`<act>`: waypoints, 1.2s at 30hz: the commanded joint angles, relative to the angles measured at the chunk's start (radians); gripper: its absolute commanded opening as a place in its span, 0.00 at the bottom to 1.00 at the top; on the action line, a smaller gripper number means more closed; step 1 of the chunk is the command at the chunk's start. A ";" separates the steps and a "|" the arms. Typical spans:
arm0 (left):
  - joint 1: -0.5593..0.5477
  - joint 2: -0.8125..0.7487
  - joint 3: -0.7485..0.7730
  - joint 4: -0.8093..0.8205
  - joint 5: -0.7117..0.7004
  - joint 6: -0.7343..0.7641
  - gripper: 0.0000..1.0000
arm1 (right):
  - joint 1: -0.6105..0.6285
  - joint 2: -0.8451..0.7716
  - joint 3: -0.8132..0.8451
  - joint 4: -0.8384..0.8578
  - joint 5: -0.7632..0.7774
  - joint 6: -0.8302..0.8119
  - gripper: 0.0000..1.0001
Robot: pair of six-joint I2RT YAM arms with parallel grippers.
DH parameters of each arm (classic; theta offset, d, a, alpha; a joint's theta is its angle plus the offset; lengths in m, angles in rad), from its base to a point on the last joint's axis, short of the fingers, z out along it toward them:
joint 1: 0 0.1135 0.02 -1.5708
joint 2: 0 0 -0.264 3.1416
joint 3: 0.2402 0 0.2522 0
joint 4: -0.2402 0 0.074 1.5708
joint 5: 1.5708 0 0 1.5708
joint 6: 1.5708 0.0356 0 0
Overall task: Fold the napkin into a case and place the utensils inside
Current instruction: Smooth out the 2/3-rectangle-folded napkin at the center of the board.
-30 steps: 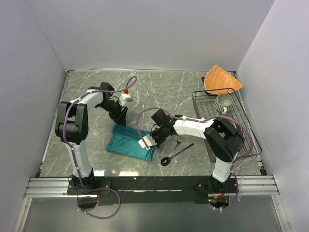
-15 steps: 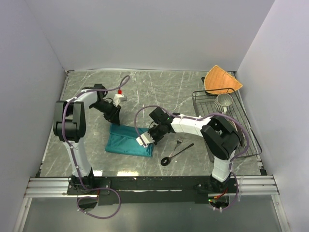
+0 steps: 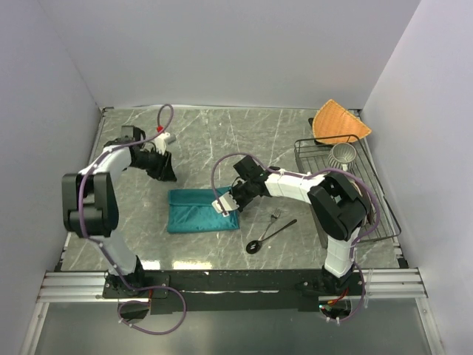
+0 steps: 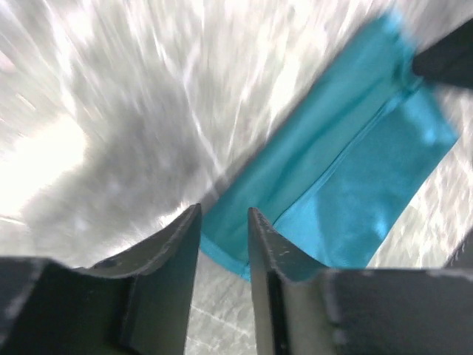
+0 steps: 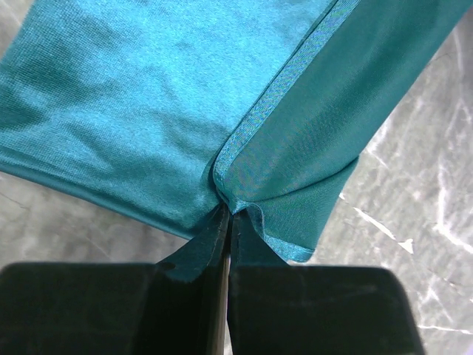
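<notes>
The teal napkin [image 3: 194,211] lies folded into a flat rectangle on the marble table. My right gripper [image 3: 225,205] is at its right end, shut on a pinch of the folded edge [image 5: 228,208]; the napkin [image 5: 133,96] spreads beyond the fingers. My left gripper [image 3: 167,171] hovers above and to the left of the cloth, apart from it. In the left wrist view its fingers [image 4: 185,244] stand apart with nothing between them, the napkin [image 4: 347,170] beyond. The silver fork [image 3: 275,217] and dark spoon [image 3: 270,234] lie right of the napkin.
A wire rack [image 3: 309,148] stands at the right with a cup [image 3: 341,155] on it. An orange fan-shaped cloth [image 3: 338,122] lies at the back right. White walls close in the table on three sides.
My left gripper has let go of the napkin's far edge and drawn back up and to the left. The napkin now lies flatter, as a rectangle. My right gripper keeps its pinch and has shifted slightly back.
</notes>
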 commanded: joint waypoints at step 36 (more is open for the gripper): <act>-0.213 0.042 -0.141 0.167 -0.124 -0.353 0.11 | -0.101 -0.192 0.122 -0.091 -0.100 0.889 0.46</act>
